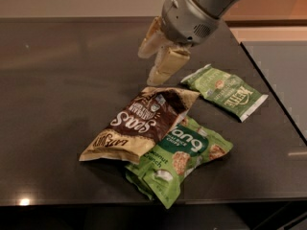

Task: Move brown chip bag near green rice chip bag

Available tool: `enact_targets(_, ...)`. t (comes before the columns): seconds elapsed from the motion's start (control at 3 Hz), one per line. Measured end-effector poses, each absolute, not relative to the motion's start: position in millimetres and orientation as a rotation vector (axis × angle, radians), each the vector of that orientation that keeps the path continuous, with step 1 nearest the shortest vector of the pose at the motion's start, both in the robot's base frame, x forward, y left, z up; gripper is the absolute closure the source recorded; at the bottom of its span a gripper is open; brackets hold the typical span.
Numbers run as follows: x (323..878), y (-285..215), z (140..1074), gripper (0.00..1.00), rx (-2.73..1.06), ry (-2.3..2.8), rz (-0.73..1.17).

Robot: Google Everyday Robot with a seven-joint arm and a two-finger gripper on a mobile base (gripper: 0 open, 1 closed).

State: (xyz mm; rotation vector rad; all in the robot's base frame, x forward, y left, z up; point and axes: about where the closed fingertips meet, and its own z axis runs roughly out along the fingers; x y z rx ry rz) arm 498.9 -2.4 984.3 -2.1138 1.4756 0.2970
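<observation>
Reads as all but finished: brown chip bag point(144, 126) lying mid-surface, its right edge overlapping and touching the far left part of the green rice chip bag point(192, 159), so already nearer than the task asks; held by nothing; gripper point(150, 65) hanging above and just beyond the brown bag's far end, clear of it, fingers point(165, 66) spread apart with only air between them; left to do, by this judgement, little more than drawing the arm away, perhaps checking that the brown bag stays put on the puffy green one; on to the writing: large white script across the brown bag, looking like "Seas", with smaller print above it too fine to make out and upside-down lettering on the cream-tan near end, not legible with confidence; on the green bag a dark oval showing "ang", the first letter hidden under the brown bag, then "RICE CHIPS" beneath and part of "Coconut" lower down, beside pictures of rice chips; to the far right, apart from both, a slimmer green bag point(224, 91) marked "KETTLE"; all on a dark surface point(62, 80).
</observation>
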Motion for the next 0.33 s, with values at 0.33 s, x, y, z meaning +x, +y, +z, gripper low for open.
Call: enact_targets(0.33, 498.2, -1.2, 985.1, 0.0, -2.114, 1.473, 0.295)
